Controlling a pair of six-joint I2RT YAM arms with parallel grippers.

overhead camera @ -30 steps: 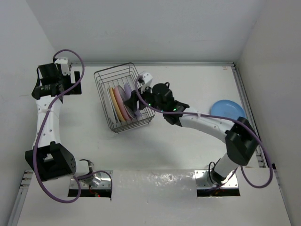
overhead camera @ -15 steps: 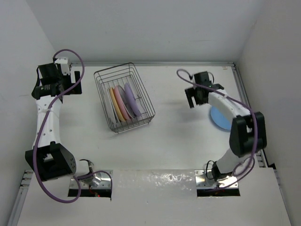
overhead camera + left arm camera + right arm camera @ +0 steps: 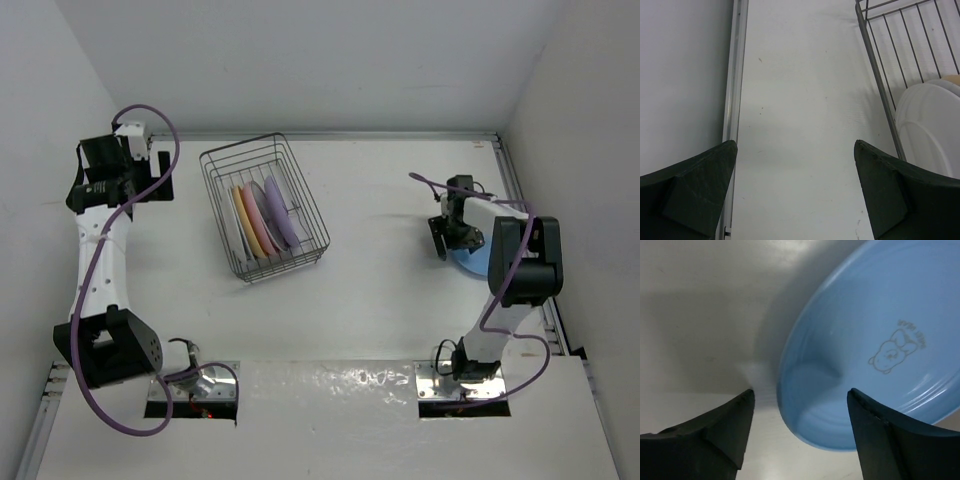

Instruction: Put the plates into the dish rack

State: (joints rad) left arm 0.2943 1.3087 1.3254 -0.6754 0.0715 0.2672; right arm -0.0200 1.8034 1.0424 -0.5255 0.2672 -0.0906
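Glossy blue plate (image 3: 865,315), bear print; right end effector (image 3: 800,392) apart, left end effector (image 3: 795,145) apart.

The dish rack (image 3: 250,165) sits toward the table's far left corner. A yellow plate (image 3: 243,220), a pink plate (image 3: 256,215) and a purple plate (image 3: 282,210) stand on edge inside it. A blue plate (image 3: 478,260) lies by the right edge, with the right gripper (image 3: 445,232) over its left rim.

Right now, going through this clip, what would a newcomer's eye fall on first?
The blue plate at the table's right edge, with the open right gripper poised over its rim. Then the dish rack, left of centre, holding yellow, pink and purple plates on edge.
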